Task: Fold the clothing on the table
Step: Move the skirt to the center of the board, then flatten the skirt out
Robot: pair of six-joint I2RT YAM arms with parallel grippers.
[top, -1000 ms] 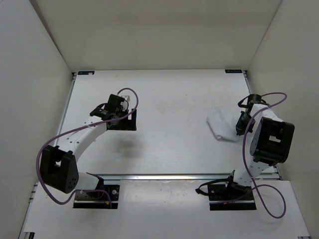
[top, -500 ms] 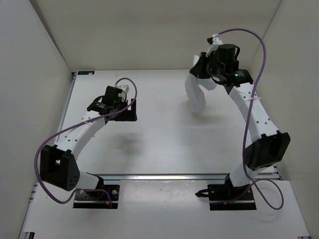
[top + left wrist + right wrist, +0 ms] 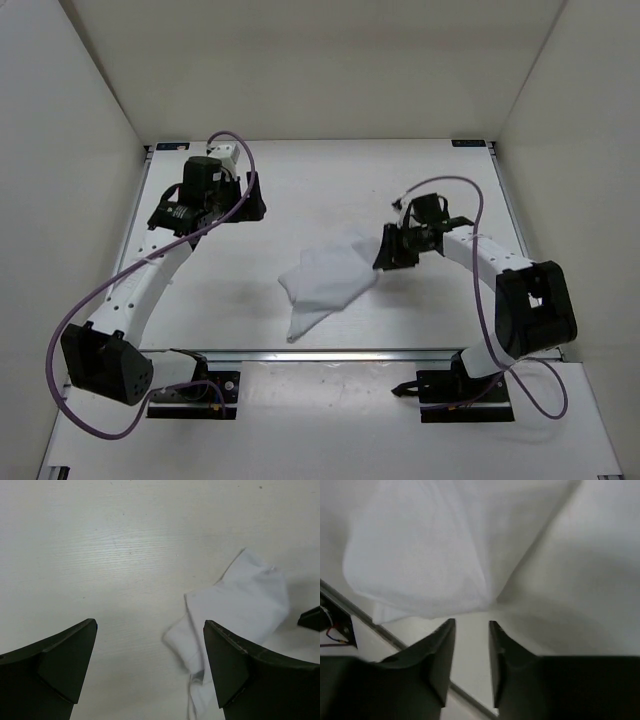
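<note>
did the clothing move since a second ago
Yes. The clothing has shifted left, away from the right rail of the table toward its middle, and lies nearer the front rail.

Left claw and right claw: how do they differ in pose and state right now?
The left claw gapes wide; the right claw shows only a narrow gap. The left claw hangs over bare table, well apart from the clothing; the right claw sits right at the clothing's edge. Shared: neither claw holds anything.
</note>
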